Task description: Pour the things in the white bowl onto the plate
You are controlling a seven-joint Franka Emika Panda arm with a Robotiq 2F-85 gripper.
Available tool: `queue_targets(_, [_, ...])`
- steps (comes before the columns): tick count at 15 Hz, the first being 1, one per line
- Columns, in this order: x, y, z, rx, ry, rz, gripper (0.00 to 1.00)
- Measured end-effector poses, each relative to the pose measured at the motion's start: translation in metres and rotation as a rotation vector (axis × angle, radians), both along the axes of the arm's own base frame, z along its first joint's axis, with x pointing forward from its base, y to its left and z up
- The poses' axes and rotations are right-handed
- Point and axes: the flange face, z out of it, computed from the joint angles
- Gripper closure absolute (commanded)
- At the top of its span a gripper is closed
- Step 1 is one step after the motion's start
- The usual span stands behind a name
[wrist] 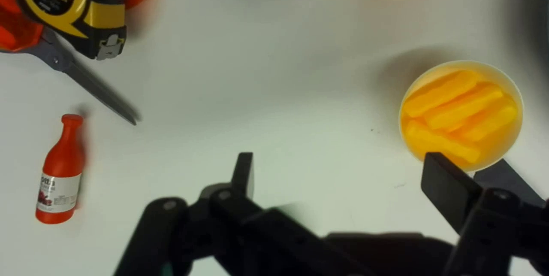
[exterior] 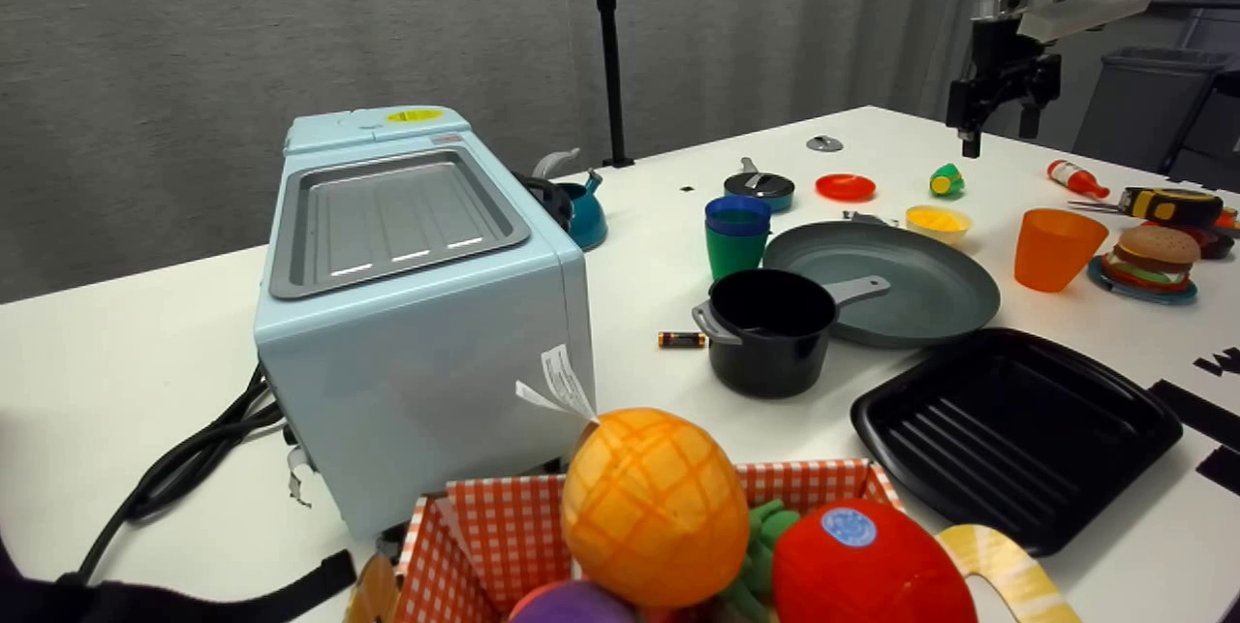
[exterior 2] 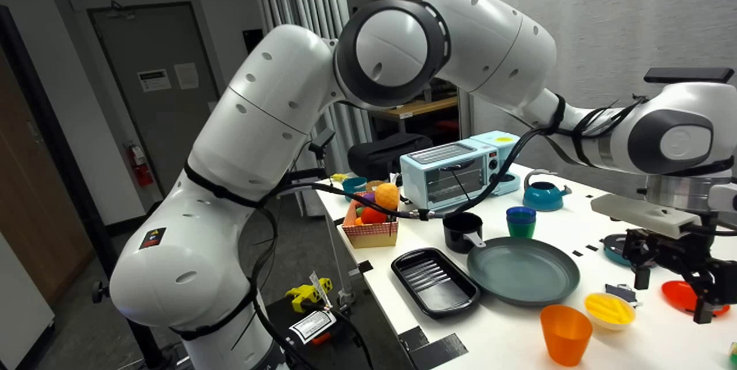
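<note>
Nearest, in an exterior view, soft toys [exterior: 659, 507] are heaped in a red-checked basket [exterior: 504, 516]; behind it a black ridged tray [exterior: 1027, 420] is laid on the table [exterior: 635, 390]. Next, a black pot [exterior: 770, 366] is set just beside the dark grey-green plate [exterior: 920, 274], its grey handle [exterior: 862, 289] turned toward it; whether pot and plate touch cannot be told. To the right of the plate, an orange cup [exterior: 1056, 250] is placed near a toy burger [exterior: 1153, 250]. Just past the plate, the yellow sticks [exterior: 936, 219] are contained in the white bowl [exterior: 945, 236], which is set on the table. Farther off, the gripper [exterior: 1000, 139] is held up over the table, apart from the bowl. Its jaws are spread wide apart, and nothing is gripped between them. In the wrist view, part of the bowl's rim is covered by one finger [wrist: 450, 190]. At the far right, a red bottle [exterior: 1075, 179] is laid on its side. Farthest, a grey curtain [exterior: 291, 32] is hung.
</note>
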Motion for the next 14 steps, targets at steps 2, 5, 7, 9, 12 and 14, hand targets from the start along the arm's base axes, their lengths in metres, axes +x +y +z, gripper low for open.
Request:
queue_targets(2, [0.005, -0.003, -0.002, -0.001, 0.007, 0.005, 0.0])
queue_targets(5, [0.007, -0.003, -0.004, -0.002, 0.007, 0.007, 0.0])
queue_targets(7, [0.007, -0.002, -0.006, -0.001, 0.009, 0.007, 0.0])
queue_targets(9, [0.002, 0.005, -0.017, 0.023, 0.034, 0.036, 0.0])
queue_targets(12, [-0.011, 0.022, -0.043, 0.079, 0.101, 0.098, 0.0])
queue_targets(14, [-0.019, 0.029, -0.056, 0.11, 0.138, 0.133, 0.0])
